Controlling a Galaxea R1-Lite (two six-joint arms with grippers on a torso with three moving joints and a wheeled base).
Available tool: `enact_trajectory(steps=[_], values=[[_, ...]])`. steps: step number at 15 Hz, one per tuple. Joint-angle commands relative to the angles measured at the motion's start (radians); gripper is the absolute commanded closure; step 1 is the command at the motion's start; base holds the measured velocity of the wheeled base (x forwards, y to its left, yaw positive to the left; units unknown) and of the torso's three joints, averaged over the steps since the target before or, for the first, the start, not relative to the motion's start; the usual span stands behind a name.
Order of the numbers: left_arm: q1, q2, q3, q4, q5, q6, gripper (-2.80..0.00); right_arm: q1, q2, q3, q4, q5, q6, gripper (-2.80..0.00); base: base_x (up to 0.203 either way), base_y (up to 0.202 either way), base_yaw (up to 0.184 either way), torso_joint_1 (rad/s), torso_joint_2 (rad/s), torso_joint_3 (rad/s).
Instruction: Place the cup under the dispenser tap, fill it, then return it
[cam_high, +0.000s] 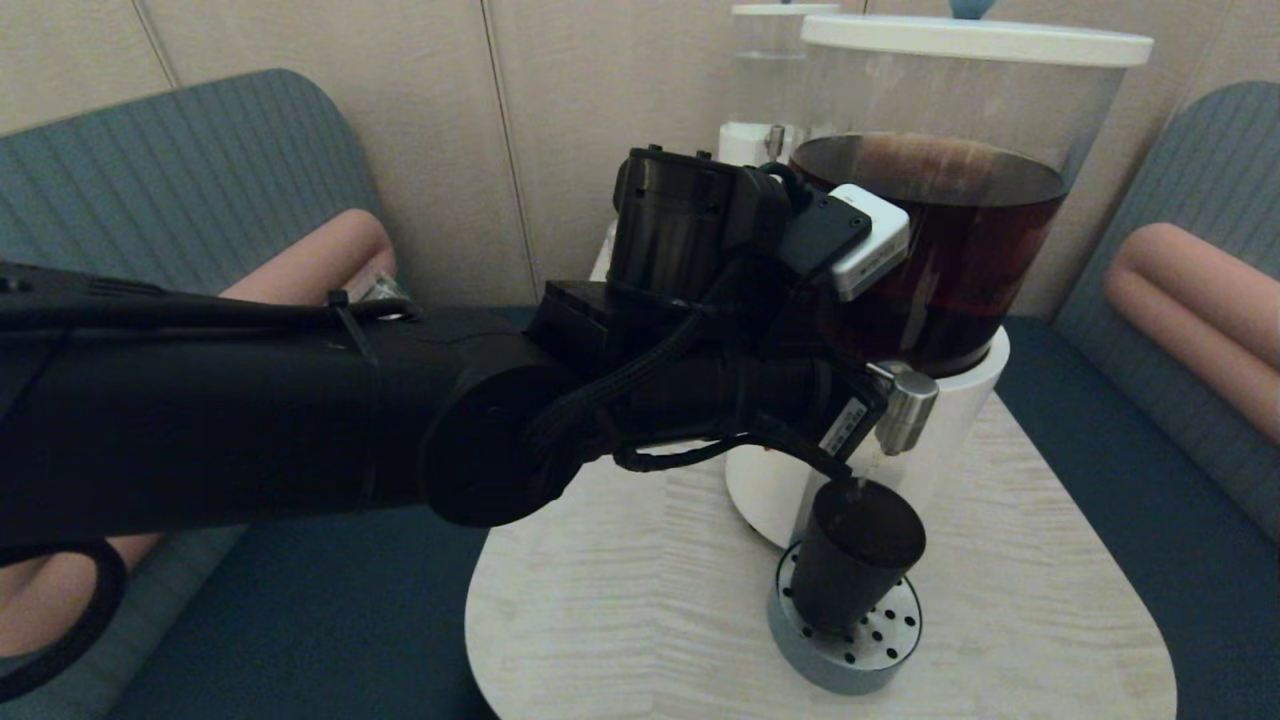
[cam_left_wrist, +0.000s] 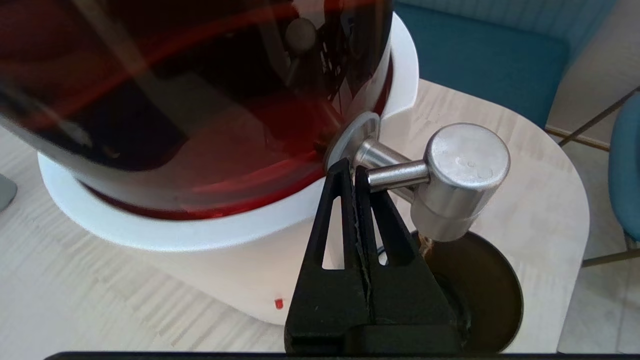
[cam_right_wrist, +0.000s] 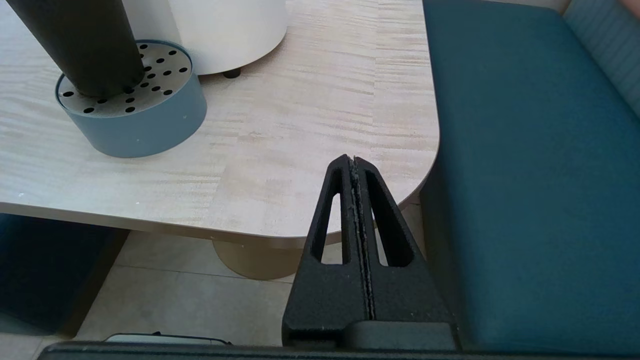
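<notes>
Nearest the robot, off the table's front corner and above the floor and the blue bench seat, the right gripper (cam_right_wrist: 356, 162) is parked with its fingers pressed flat together and nothing between them. On the pale wooden table (cam_high: 1040, 560), a grey-blue drip tray (cam_high: 850, 655) with a perforated metal top is seen, and the cup (cam_high: 855, 565) stands upright on it, directly beneath the dispenser tap (cam_high: 905, 405). A thin stream appears to be falling from the spout into the cup, so filling is judged to be under way. Just above the cup, the left gripper (cam_left_wrist: 354, 167) is held with its fingers closed on each other, its tip set against the small steel lever beside the tap's stem; it grips nothing. Beyond it stands the dispenser (cam_high: 945, 250), its tank holding dark red-brown liquid. Farther back, a second, clear-tank dispenser (cam_high: 770, 80) is partly hidden.

The cup is judged to be stiff and matte, so a firm side grip should hold. Once filled it will be heavier and easily spilled; it is best taken around the middle of its wall, below the rim, and kept upright.
</notes>
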Motion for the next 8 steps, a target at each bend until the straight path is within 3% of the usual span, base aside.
enact_trajectory(steps=[1, 8], values=[[-0.007, 0.016, -0.017, -0.007, -0.002, 0.007, 0.0, 0.0, 0.001, 0.0, 0.0, 0.0, 0.001, 0.0, 0.0, 0.0, 0.0, 0.0, 0.0, 0.0], [-0.038, 0.031, -0.061, -0.007, -0.002, 0.03, 0.0, 0.0, 0.0, 0.0, 0.0, 0.0, -0.001, 0.0, 0.0, 0.0, 0.0, 0.0, 0.0, 0.0]])
